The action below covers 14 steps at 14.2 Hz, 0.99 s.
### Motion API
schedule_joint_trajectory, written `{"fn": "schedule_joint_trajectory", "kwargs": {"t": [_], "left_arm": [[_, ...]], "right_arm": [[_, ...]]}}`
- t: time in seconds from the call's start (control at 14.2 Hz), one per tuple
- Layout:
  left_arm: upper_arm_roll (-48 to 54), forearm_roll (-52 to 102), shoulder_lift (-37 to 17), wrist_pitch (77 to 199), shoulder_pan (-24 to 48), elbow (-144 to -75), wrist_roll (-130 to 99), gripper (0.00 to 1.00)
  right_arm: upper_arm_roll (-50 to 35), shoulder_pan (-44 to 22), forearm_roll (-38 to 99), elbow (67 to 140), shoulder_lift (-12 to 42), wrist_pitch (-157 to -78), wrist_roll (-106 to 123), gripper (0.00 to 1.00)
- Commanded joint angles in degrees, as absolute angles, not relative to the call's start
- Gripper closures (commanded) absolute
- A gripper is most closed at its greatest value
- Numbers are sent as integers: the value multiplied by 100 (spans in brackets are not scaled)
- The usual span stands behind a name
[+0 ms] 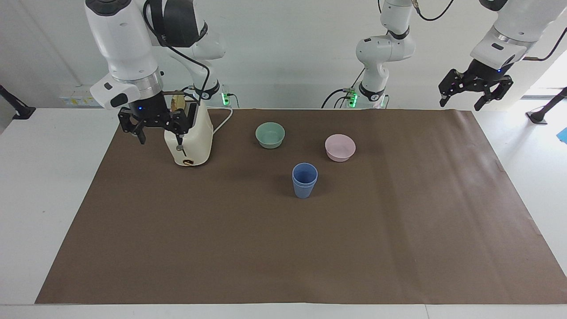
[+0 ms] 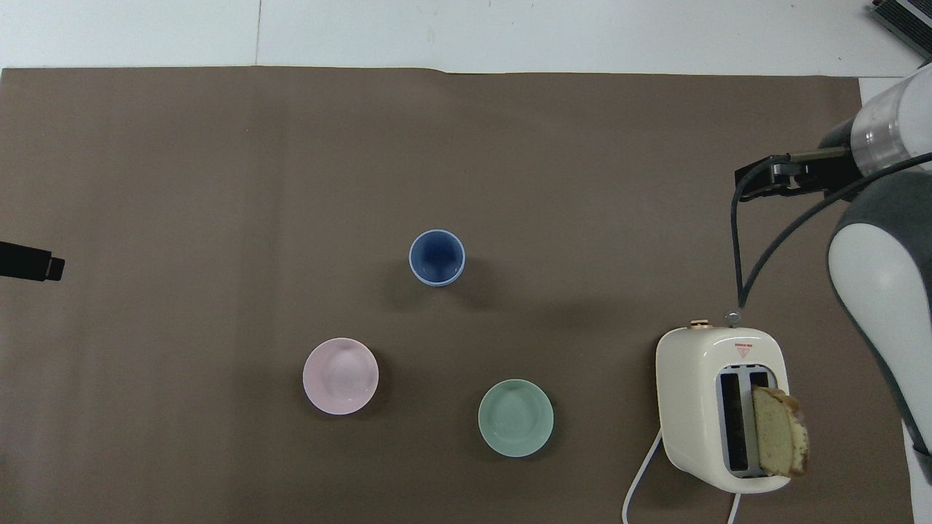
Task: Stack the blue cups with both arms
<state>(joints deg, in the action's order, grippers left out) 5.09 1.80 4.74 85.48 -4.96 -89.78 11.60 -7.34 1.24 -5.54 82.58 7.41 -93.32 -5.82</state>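
Note:
The two blue cups (image 1: 304, 179) stand nested, one inside the other, upright in the middle of the brown mat; two rims show. In the overhead view the stacked cups (image 2: 436, 257) look like one cup from above. My right gripper (image 1: 160, 135) is open and empty, raised beside the toaster at the right arm's end of the table; it also shows in the overhead view (image 2: 772, 175). My left gripper (image 1: 460, 105) is open and empty, held high over the mat's corner at the left arm's end. Only the left gripper's tip (image 2: 29, 260) shows in the overhead view.
A cream toaster (image 1: 188, 141) with a slice of bread (image 2: 779, 433) in one slot stands near the right arm's base. A mint-green bowl (image 1: 270, 134) and a pink bowl (image 1: 340, 147) sit nearer to the robots than the cups. The brown mat (image 1: 283, 248) covers the table.

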Motion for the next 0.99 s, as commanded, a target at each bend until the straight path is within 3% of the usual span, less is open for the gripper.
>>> {"fn": "schedule_joint_trajectory", "kwargs": {"t": [0.0,0.92], "left_arm": [[510,123,545,8481,-466,-9044,1134,0],[703,176,510,8473,-756,-9070,1160,0]], "right_arm": [[-809,211,-404,8481,440,-9142,-370,0],[-800,641,9,8525,132,-8455,219,0]]}}
